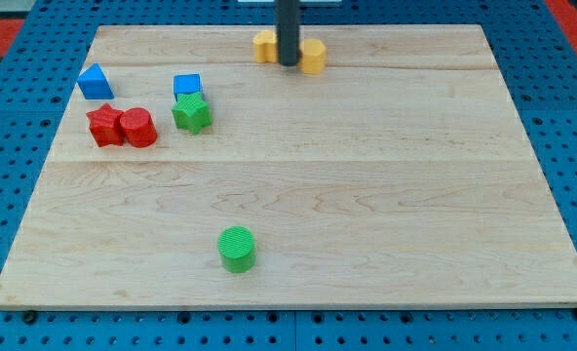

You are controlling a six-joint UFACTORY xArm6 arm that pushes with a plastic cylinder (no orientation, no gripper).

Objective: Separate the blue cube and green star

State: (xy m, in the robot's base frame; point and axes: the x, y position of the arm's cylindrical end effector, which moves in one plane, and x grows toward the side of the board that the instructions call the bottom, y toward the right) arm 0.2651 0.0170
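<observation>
The blue cube (187, 86) sits at the view's upper left, touching the green star (192, 113) just below it. My tip (288, 63) is at the view's top centre, well to the right of both, standing between two yellow blocks (265, 46) (312, 57).
A blue block (95, 83) lies at the far left. A red star (104, 127) and a red cylinder (138, 128) touch each other left of the green star. A green cylinder (237, 249) stands near the bottom centre. The wooden board (366, 195) lies on a blue pegboard.
</observation>
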